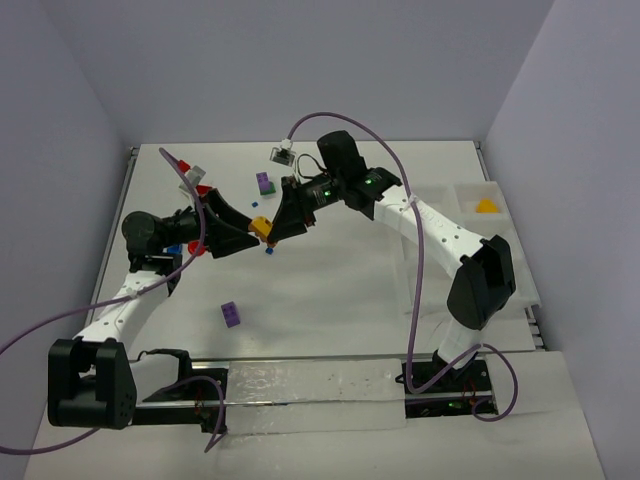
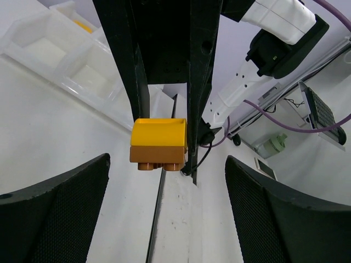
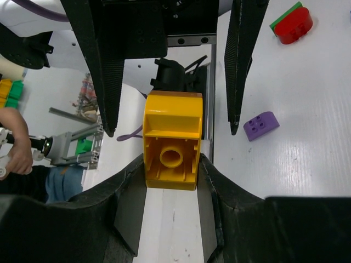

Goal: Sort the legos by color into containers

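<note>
My right gripper (image 1: pixel 275 227) is shut on a yellow-orange brick (image 1: pixel 261 228) and holds it above the table's middle. In the right wrist view the brick (image 3: pixel 171 139) sits between my right gripper's (image 3: pixel 171 160) pads, hollow underside toward the camera. My left gripper (image 1: pixel 243 236) is open and faces it, jaws spread wide on either side of the brick without touching. In the left wrist view (image 2: pixel 167 160) the brick (image 2: pixel 159 143) hangs just ahead. The white compartment tray (image 1: pixel 500 235) stands at the right with a yellow piece (image 1: pixel 486 206) in a far compartment.
Loose bricks lie on the table: a purple one (image 1: pixel 231 314) in front, another purple one (image 1: pixel 264 183) behind, red ones (image 1: pixel 203 190) at back left, tiny blue ones (image 1: pixel 268 250). The right wrist view shows a purple brick (image 3: pixel 261 125) and a red-and-green one (image 3: pixel 292 24).
</note>
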Motion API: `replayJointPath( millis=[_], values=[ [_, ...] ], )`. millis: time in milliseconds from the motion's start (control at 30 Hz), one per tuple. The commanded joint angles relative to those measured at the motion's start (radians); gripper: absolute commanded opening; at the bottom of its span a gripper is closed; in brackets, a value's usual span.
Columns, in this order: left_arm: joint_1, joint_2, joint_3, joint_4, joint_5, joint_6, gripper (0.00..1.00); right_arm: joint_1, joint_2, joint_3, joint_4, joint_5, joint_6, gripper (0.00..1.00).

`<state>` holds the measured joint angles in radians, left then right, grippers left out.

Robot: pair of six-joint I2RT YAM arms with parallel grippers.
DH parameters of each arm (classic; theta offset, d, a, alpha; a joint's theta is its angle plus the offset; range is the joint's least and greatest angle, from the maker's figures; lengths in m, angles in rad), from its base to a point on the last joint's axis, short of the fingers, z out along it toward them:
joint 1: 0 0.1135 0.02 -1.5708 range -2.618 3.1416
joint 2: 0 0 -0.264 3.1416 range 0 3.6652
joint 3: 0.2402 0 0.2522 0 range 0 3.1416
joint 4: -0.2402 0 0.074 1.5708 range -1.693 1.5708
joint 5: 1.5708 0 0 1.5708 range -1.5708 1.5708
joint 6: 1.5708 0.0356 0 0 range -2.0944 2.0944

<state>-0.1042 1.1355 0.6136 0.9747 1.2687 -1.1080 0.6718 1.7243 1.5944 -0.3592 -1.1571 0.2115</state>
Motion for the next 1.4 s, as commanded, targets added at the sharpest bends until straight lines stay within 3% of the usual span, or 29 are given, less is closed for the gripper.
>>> replayJointPath(
  millis=[0, 167, 400, 433, 467, 500, 700, 867, 1167, 1300, 1367],
  values=[
    [-0.009, 0.005, 0.03, 0.045, -0.011, -0.004, 0.87, 0.01, -0.013, 0.002, 0.019, -0.03, -0.019, 0.0],
    [-0.019, 0.009, 0.029, 0.054, -0.008, -0.008, 0.62, 0.019, -0.007, 0.006, 0.001, -0.016, -0.034, 0.0],
    [-0.028, 0.013, 0.022, 0.081, -0.002, -0.031, 0.4, 0.026, 0.003, 0.02, -0.018, -0.01, -0.049, 0.0],
    [-0.028, 0.013, 0.021, 0.084, -0.001, -0.033, 0.28, 0.027, 0.003, 0.019, -0.017, -0.01, -0.048, 0.0],
    [-0.028, 0.012, 0.02, 0.077, 0.001, -0.028, 0.09, 0.027, 0.002, 0.018, -0.016, -0.008, -0.047, 0.0],
    [-0.028, 0.011, 0.022, 0.043, 0.004, -0.009, 0.01, 0.025, 0.001, 0.019, -0.014, -0.007, -0.047, 0.0],
    [-0.028, -0.011, 0.005, -0.104, 0.044, 0.091, 0.0, -0.004, -0.021, 0.029, -0.011, 0.001, -0.049, 0.0],
    [-0.028, -0.03, 0.018, -0.385, 0.074, 0.32, 0.0, -0.059, -0.051, 0.017, 0.044, -0.024, 0.003, 0.0],
    [-0.028, -0.018, 0.081, -0.693, 0.052, 0.615, 0.0, -0.134, -0.107, -0.056, 0.159, -0.044, 0.096, 0.0],
    [-0.028, -0.017, 0.103, -0.787, 0.012, 0.677, 0.0, -0.195, -0.134, -0.047, 0.039, 0.019, 0.006, 0.0],
    [-0.028, -0.017, 0.145, -0.91, -0.085, 0.77, 0.0, -0.238, -0.155, -0.031, -0.087, 0.156, -0.088, 0.0]
  ],
)
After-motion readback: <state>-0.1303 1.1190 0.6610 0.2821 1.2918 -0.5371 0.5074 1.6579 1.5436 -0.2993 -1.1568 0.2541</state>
